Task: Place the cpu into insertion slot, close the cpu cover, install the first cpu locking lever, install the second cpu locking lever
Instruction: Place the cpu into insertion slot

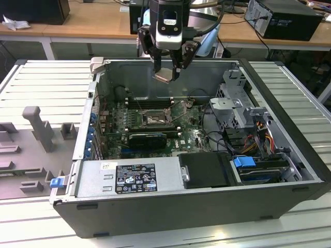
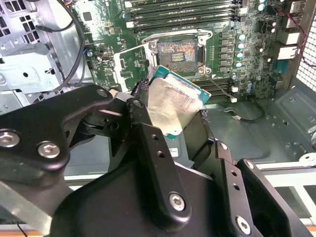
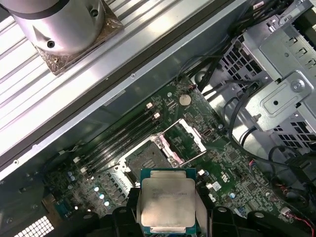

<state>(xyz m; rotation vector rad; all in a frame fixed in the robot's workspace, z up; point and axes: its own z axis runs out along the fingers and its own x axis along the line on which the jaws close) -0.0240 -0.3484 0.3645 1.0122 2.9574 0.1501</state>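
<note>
CPU [image 1: 165, 77] is pictured clamped by its edges between the fingers of the gripper [image 1: 168, 70]. It is held tilted over the open computer case [image 1: 170, 206], about level with the far wall and well above the motherboard [image 1: 119, 132]. The insertion slot [image 1: 155, 118] lies bare below, slightly toward the exterior view's left of the chip, with nothing seated in it.

The first step, placing the chip, is judged to be in hand, and the cover and both locking levers have yet to be closed. For seating, the chip would have to be brought level, squared to the socket's rim and lowered gently, since contacts could be bent by a skewed drop.

The chip's height above the board is given by the exterior view and is not conveyed by the wrist views. In the first wrist view the CPU cover [image 3: 196, 136] is seen flipped open just beside the socket [image 3: 145, 158], the chip's pale metal top [image 3: 167, 207] is faced squarely, and a drive cage [image 3: 281, 59] is taken in. In the second wrist view the chip's tilt [image 2: 170, 106] and green edge are made plain, with the open socket [image 2: 177, 52] beyond it.
</note>
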